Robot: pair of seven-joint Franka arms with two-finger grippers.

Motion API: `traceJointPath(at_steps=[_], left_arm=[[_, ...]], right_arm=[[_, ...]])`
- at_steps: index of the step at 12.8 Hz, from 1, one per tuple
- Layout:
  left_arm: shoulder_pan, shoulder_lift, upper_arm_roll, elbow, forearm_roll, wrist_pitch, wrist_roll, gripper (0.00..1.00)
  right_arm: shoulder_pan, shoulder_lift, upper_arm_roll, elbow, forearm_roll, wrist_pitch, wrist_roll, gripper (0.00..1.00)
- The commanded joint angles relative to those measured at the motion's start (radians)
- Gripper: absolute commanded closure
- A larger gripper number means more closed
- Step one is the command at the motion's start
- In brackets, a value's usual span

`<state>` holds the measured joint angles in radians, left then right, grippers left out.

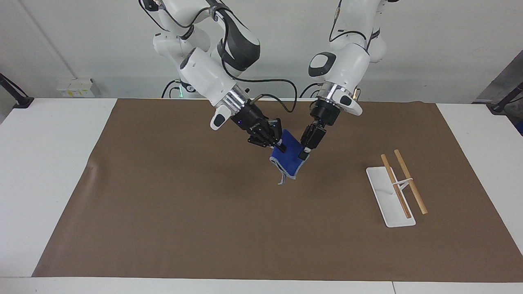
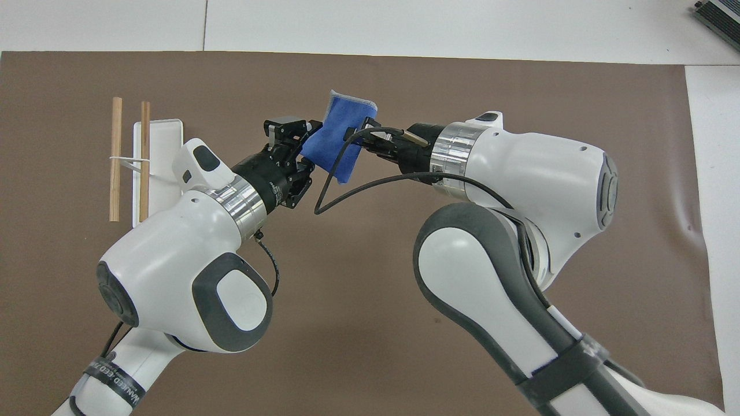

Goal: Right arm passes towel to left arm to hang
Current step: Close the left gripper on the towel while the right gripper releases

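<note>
Blue towel, pale grey stitched edging, held in the air over the middle of the brown mat, hanging folded with its lower corner and a loose loop of edging pointing down. Right gripper, black, blue light at its base, over the mat's middle on the side of the towel toward the right arm's end of the table; its fingers are clamped on the towel's upper edge. Right arm, white with dark grey joint caps, black cable looped along its wrist. Left gripper, black, no light showing, over the mat on the towel's side toward the left arm's end of the table; in the overhead view its two fingers stand apart, one to each side of the towel's edge, and whether they touch the cloth cannot be told. Left arm, white, angled down toward the towel. Hanging rack, white flat base carrying two wooden rails on a thin white bracket, standing on the mat toward the left arm's end of the table, well apart from the towel. White table beneath the mat.
</note>
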<state>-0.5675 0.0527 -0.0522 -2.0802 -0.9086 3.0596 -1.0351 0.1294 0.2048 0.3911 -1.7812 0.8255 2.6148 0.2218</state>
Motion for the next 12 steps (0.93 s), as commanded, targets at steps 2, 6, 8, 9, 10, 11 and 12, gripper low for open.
traceJointPath(at_steps=[2,6,8,9,10,11,12], left_arm=[[-0.009,-0.008,0.012,-0.020,-0.027,-0.038,0.058,0.81],[0.001,-0.004,0.015,-0.029,-0.029,-0.047,0.093,1.00],[0.024,0.004,0.014,-0.029,-0.027,-0.050,0.095,1.00],[0.029,0.012,0.015,-0.029,-0.029,-0.051,0.093,1.00],[0.035,0.016,0.015,-0.031,-0.029,-0.051,0.093,1.00],[0.049,0.018,0.017,-0.037,-0.027,-0.050,0.095,1.00],[0.067,0.016,0.017,-0.044,-0.027,-0.050,0.107,1.00]], right_arm=[[-0.007,-0.016,0.005,-0.012,0.029,0.011,0.001,1.00],[-0.007,-0.016,0.005,-0.012,0.027,0.011,0.001,1.00],[-0.007,-0.016,0.003,-0.012,0.026,0.010,-0.004,0.67],[-0.007,-0.018,0.003,-0.014,0.023,0.008,-0.009,0.09],[-0.007,-0.025,0.002,-0.017,0.012,0.008,-0.013,0.00],[-0.008,-0.031,-0.001,-0.030,0.001,0.008,-0.024,0.00],[-0.017,-0.047,-0.001,-0.049,-0.006,0.007,-0.044,0.00]])
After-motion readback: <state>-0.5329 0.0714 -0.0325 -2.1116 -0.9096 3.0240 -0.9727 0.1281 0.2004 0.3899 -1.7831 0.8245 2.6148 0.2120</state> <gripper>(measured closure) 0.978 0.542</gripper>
